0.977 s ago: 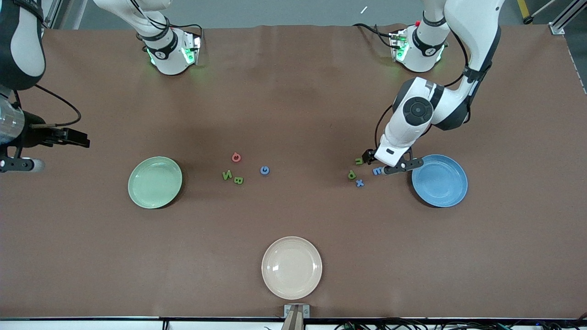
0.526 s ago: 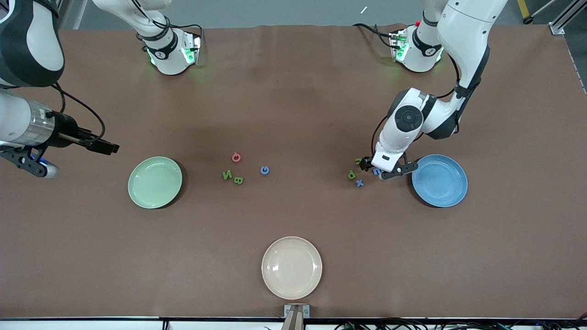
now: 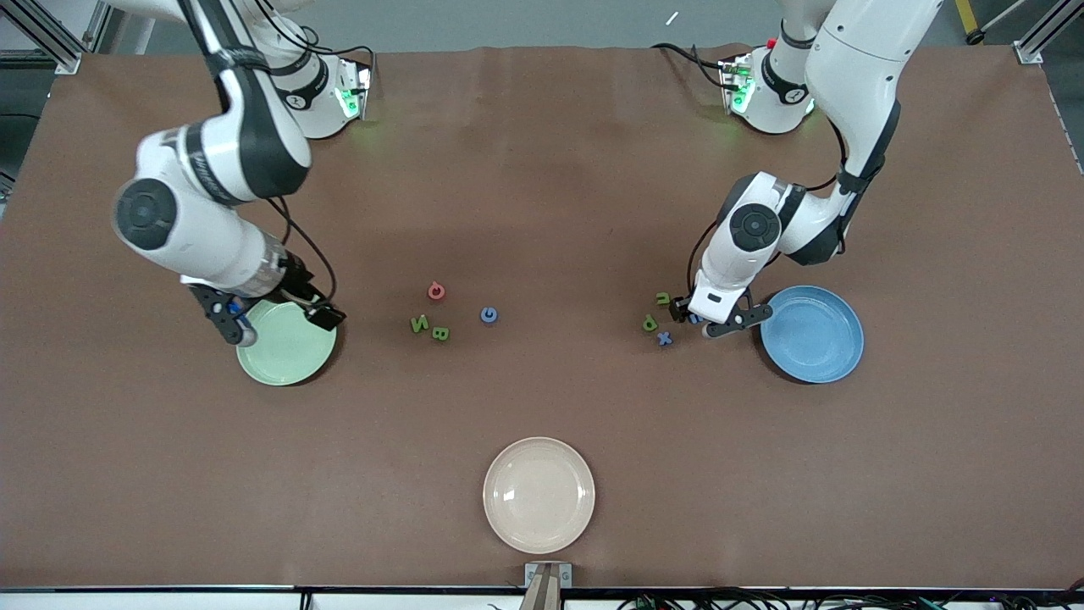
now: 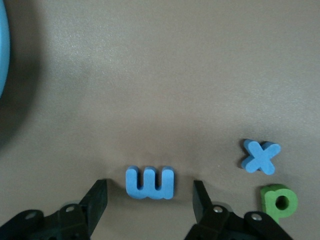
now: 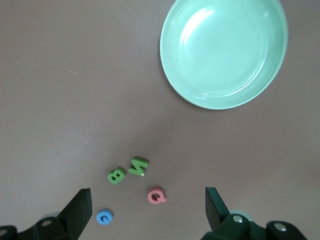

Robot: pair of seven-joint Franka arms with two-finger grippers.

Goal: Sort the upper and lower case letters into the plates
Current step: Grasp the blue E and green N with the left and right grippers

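Observation:
A blue three-pronged letter [image 4: 150, 182] lies flat on the table between the fingers of my left gripper [image 4: 150, 197], which is open with a gap on each side. In the front view that left gripper [image 3: 694, 319] is low beside the blue plate [image 3: 811, 334] and hides most of the letter. A blue x [image 3: 665, 338], a green p [image 3: 649, 323] and a green u [image 3: 662, 298] lie close by. My right gripper [image 3: 278, 320] hangs open and empty over the green plate [image 3: 284, 356]. Mid-table lie a red Q [image 3: 436, 291], a green N [image 3: 419, 323], a green B [image 3: 440, 333] and a blue round letter [image 3: 489, 315].
A cream plate [image 3: 539, 495] sits near the table's front edge, nearest the camera. The right wrist view shows the green plate [image 5: 224, 52] and the mid-table cluster: Q [image 5: 157, 195], N [image 5: 138, 166], B [image 5: 116, 175].
The right arm swung in from its end of the table to over the green plate. The left gripper shifted over the blue three-pronged letter, which it now mostly hides in the front view.

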